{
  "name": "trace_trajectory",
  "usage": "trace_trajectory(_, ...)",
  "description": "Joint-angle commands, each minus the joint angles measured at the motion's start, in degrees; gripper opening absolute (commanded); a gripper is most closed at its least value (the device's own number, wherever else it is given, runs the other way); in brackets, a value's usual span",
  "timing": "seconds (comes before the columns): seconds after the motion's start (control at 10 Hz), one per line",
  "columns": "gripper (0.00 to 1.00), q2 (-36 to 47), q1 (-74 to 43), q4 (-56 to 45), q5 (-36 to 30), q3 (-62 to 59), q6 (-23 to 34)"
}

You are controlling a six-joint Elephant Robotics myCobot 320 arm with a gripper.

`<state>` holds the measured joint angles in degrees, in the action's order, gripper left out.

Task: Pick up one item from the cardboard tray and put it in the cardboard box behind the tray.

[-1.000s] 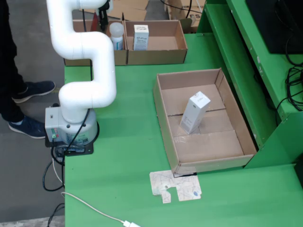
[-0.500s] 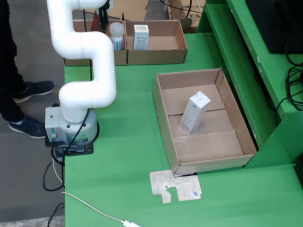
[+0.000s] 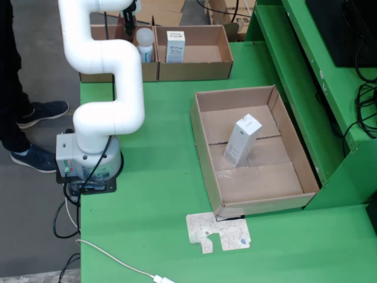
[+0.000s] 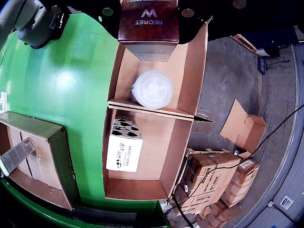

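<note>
Arm: white myCobot arm (image 3: 106, 65) rises from its grey base (image 3: 88, 159) at the left edge of the green table (image 3: 159, 194), seen from the fixed view, and reaches back over the far cardboard boxes.
Gripper: gripper (image 4: 148, 21) seen from its own camera, at the top of the frame; it grips a dark brown carton (image 4: 148, 23) printed "SECRET", closed on its two sides. In the fixed view only a dark bit of it shows at the top edge.
Carried carton: hangs above the far compartment of the cardboard box (image 4: 187, 95), over the box's far end; I cannot tell if it touches the floor of the box.
Far compartment: holds a white round-capped bottle (image 4: 152, 89), upright, just beside the carried carton in the wrist view. The fixed view shows it as the bottle (image 3: 145, 44) next to the arm.
Near compartment: a white carton (image 4: 124, 145) with black print, standing against the wall on the table side. In the fixed view it stands upright (image 3: 175, 46) in the right-hand box.
Cardboard tray: open tray (image 3: 297, 153) in the middle of the table, in front of the boxes; one white carton (image 3: 242, 140) stands tilted in it.
Table front: flat printed cardboard piece (image 3: 218, 232) lying just in front of the tray; a white cable (image 3: 112, 261) runs along the near-left corner.
Bystander: dark trousers and blue shoes (image 3: 29, 159) on the floor at far left.
</note>
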<state>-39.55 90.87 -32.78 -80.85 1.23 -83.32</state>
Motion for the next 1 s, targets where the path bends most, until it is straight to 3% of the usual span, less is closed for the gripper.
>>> trace_trajectory(0.0,0.00,0.9,0.2,0.8,1.3,-1.2,-1.7)
trace_trajectory(0.9,0.00,-0.1,-1.6,-2.1,0.4,-1.2,-3.6)
